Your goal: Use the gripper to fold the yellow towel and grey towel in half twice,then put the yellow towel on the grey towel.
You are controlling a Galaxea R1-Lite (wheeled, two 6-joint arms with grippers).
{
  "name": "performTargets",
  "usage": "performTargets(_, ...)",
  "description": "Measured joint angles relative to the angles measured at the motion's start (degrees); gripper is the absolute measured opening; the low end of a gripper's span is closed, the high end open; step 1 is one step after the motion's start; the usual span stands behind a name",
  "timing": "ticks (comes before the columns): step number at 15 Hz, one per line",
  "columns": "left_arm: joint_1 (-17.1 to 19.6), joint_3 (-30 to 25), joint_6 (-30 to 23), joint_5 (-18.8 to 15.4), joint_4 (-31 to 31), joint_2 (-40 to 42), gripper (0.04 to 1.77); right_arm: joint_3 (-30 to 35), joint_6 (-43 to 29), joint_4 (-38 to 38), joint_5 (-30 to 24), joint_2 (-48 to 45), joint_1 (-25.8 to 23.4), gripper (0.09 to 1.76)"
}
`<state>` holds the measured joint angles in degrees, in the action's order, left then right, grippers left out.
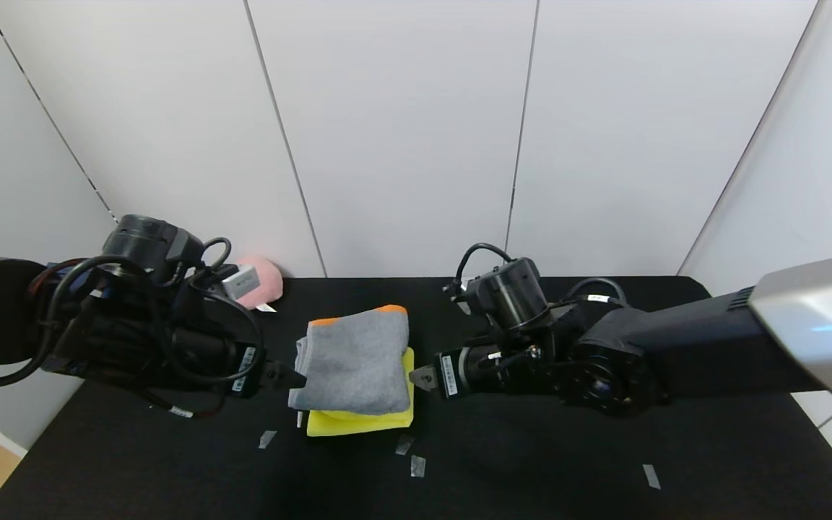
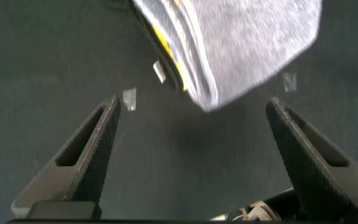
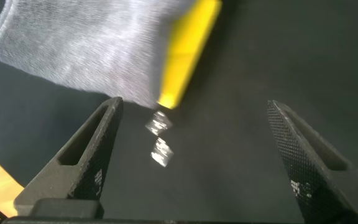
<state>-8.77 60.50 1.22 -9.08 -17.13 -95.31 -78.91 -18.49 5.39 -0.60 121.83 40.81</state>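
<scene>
The folded grey towel (image 1: 354,361), orange at its far edge, lies on top of the folded yellow towel (image 1: 358,424), which peeks out at the near and right sides. My left gripper (image 1: 293,377) sits just left of the stack, open and empty. My right gripper (image 1: 419,377) sits just right of it, also open and empty. In the left wrist view the grey towel (image 2: 241,43) and a sliver of yellow towel (image 2: 163,40) lie beyond the left gripper (image 2: 192,102). In the right wrist view the grey towel (image 3: 79,43) and yellow towel (image 3: 188,43) lie past the right gripper (image 3: 194,102).
The black table (image 1: 531,462) carries several small tape marks (image 1: 417,466) near the stack. A pink plush thing (image 1: 261,280) rests at the back left by the white wall. The table's left edge (image 1: 26,455) runs close to my left arm.
</scene>
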Motion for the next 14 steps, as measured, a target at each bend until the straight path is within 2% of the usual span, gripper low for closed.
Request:
performTargets(3, 0.37, -5.10, 0.01, 0.06, 1.23, 7.83, 1.68, 9.14, 1.43, 0.71, 1.88, -7.73, -1.62, 1.67)
performTargets(7, 0.52, -16.57, -0.05, 0.46, 9.34, 20.66, 1.69, 20.59, 2.05, 1.07, 7.00, -19.10, -3.02, 1.69)
performTargets(10, 0.48, -21.87, 0.00, 2.16, 10.84, 31.00, 1.70, 29.07, 3.77, 1.06, 7.81, -29.28, -4.38, 1.70)
performTargets(12, 0.48, -23.93, 0.41, 3.32, 9.17, 37.57, 1.70, 35.11, 5.94, 0.99, 7.90, -36.97, -5.73, 1.70)
performTargets(14, 0.41, -24.61, 1.16, 3.56, 3.43, 44.23, 1.70, 40.44, 8.12, 0.88, 7.77, -45.00, -7.80, 1.70)
